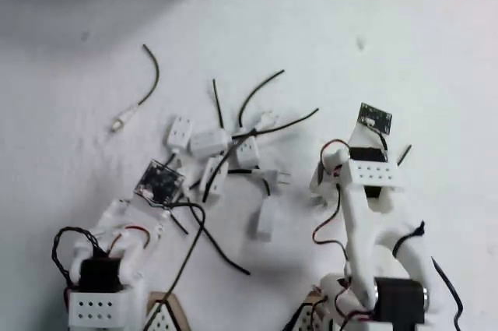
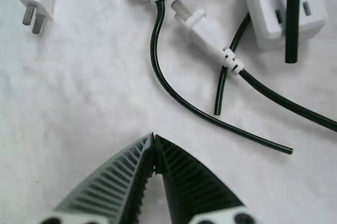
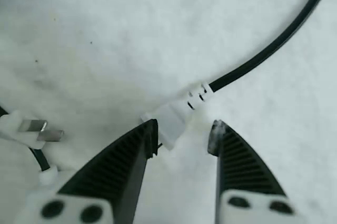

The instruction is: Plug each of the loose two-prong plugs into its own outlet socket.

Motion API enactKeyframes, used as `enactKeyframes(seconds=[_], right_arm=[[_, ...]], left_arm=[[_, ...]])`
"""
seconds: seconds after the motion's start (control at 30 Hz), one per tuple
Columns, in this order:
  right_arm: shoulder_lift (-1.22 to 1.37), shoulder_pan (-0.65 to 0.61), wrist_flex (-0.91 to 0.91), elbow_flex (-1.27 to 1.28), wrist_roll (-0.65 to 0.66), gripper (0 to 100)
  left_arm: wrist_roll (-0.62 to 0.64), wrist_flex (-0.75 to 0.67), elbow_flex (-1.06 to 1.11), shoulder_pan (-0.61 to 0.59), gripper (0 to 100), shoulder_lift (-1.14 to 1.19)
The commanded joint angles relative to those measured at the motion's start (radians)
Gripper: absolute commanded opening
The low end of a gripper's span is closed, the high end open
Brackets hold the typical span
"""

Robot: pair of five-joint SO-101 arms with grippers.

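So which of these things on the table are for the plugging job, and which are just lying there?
For the job: two-prong plugs on black cords; white outlet sockets; right gripper, open around one plug; left gripper, shut.
Just lying about: white tablecloth; wooden piece at the near edge.

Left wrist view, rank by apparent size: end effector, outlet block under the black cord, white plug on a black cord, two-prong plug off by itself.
1. left end effector, nearest camera.
2. outlet block, cropped.
3. black-cord plug.
4. two-prong plug, also cropped; 3 versus 4 unsure.
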Motion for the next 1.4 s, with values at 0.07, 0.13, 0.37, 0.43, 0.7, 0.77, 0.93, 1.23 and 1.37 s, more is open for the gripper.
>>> enactKeyframes(seconds=[0.07,0.13,0.37,0.43,0.7,0.77,0.93,1.23,1.37], right_arm=[[0.081,0.012,-0.071,-0.038,-0.006,16.3],[0.114,0.012,-0.097,-0.040,-0.006,16.3],[0.168,0.008,-0.162,-0.043,-0.006,15.7],[0.168,0.005,-0.162,-0.043,-0.005,11.8],[0.168,0.028,-0.058,-0.141,0.006,1.7],[0.166,0.028,0.028,-0.196,0.061,1.8],[0.166,0.024,0.252,-0.339,0.293,1.7],[0.021,0.031,0.490,-0.399,0.687,1.8],[-0.162,0.030,0.564,-0.361,0.761,1.8]], left_arm=[[-0.011,0.009,-0.003,0.004,2,0.007],[-0.011,0.009,-0.003,0.004,2,0.007],[-0.011,0.009,-0.003,0.004,2,0.007],[-0.011,0.009,-0.003,0.004,2,0.007],[-0.011,0.009,-0.003,0.004,2,0.007],[-0.011,0.009,-0.003,0.004,2,0.007],[-0.011,0.009,-0.003,0.004,2,0.007],[-0.011,0.009,-0.003,0.004,2,0.007],[-0.011,0.009,-0.003,0.004,2,0.007]])
